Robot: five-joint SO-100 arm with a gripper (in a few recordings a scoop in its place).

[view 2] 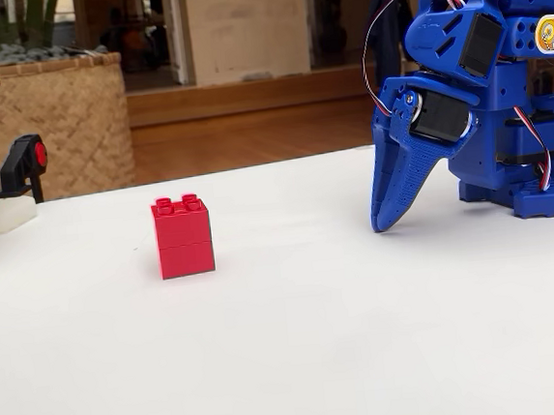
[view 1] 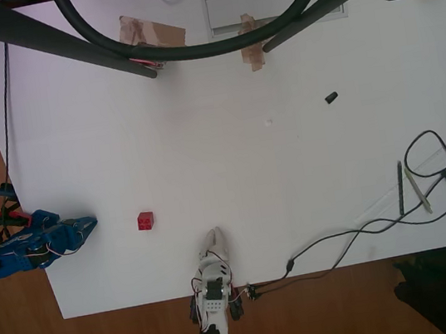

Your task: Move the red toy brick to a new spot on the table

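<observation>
Brick waiting, hand parked.
Your hand sits closed and empty; the red toy brick stands at its three o'clock in the fixed view, apart on the desk.

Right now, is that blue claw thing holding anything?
Blue two-finger plastic gripper: shut, holding nothing; the small red studded plastic toy brick stands apart on the white table.

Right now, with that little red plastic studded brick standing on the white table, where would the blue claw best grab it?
Probably across the small red plastic studded brick on its two flat upright side faces, coming down from above. It stands upright, studs up, alone on the white tabletop, apart from the blue gripper.
</observation>
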